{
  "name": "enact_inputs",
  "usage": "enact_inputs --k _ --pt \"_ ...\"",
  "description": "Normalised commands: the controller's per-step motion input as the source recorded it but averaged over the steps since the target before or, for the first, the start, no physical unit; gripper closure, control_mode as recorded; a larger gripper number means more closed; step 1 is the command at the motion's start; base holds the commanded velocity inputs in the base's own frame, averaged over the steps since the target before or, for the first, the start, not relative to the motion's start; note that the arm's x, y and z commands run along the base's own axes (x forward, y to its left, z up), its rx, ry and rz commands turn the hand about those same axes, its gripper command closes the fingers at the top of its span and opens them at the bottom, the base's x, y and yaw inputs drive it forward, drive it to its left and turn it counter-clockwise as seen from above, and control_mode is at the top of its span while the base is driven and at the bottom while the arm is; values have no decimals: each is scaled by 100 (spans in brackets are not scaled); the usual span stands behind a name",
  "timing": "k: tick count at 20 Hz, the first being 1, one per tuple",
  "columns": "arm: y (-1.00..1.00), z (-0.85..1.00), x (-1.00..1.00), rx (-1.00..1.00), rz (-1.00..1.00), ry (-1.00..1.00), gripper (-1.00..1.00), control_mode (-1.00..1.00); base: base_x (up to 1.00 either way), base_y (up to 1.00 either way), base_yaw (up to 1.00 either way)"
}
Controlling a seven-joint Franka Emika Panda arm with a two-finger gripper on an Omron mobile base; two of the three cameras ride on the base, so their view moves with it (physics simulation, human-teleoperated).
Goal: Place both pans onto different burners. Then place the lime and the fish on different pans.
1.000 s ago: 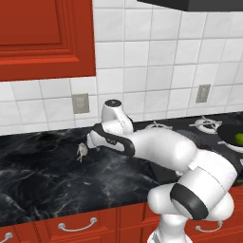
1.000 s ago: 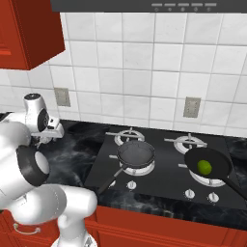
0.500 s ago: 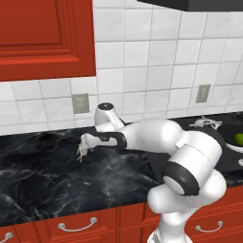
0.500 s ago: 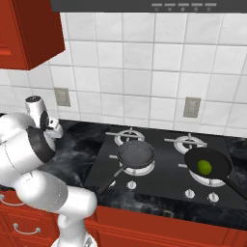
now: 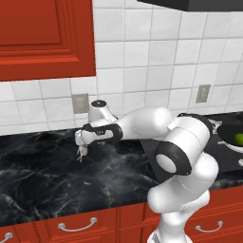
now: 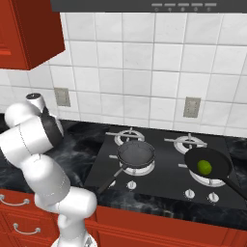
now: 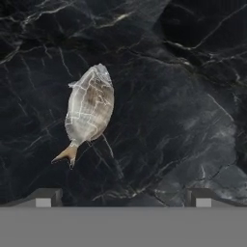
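The fish (image 7: 89,112) is seen lying flat on the dark desk (image 7: 173,96), below the released claw (image 7: 123,197). It is judged light, slick and tapered; the thick middle is best gripped.

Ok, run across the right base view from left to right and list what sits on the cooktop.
Grey-black pan with the long handle on the front left burner → lime in the black pan on the front right burner.
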Motion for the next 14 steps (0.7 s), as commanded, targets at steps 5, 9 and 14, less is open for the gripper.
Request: enact_inputs --k 5,9,14 --pt "23 -1 21 0 0 1 -100 -100 0 0 0" --pt "15 -4 17 0 0 0 -100 -100 0 0 0" --pt "12 -12 15 0 0 0 -100 -100 0 0 0"
